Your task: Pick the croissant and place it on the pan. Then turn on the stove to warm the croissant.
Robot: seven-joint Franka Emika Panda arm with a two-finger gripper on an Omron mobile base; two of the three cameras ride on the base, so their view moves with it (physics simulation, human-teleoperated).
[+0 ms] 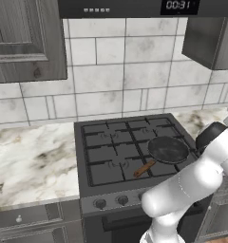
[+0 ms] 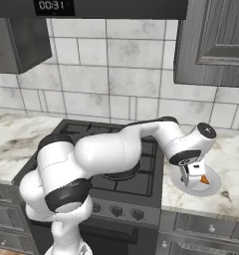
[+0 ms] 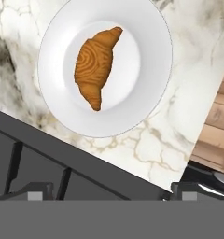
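On the left, a marbled white-and-grey stone counter (image 1: 30, 163) runs up to the dark grey gas stove (image 1: 90, 192) with black cast-iron grates and a front row of round knobs; no flame shows on it. On its near right burner sits one round, shallow black frying pan (image 1: 169, 149) with a short reddish-brown wooden handle, and nothing lies in it. Further right, on the counter beyond the stove, one round white plate (image 3: 146, 60) carries the single small orange-brown croissant (image 3: 96, 65), lying near the plate's middle. The white arm's two-finger gripper (image 2: 192, 182) hangs just above that plate, its jaws spread wide apart and holding nothing; in the hand view the dark fingertips (image 3: 37, 192) stand well apart with the pastry ahead of them, untouched. By my reading the task is only at the approach: the croissant is not yet grasped, so the lift, the carry left to the pan, the setting down and the turning of a knob all remain. Counted: one croissant, one pan, one plate, one stove.
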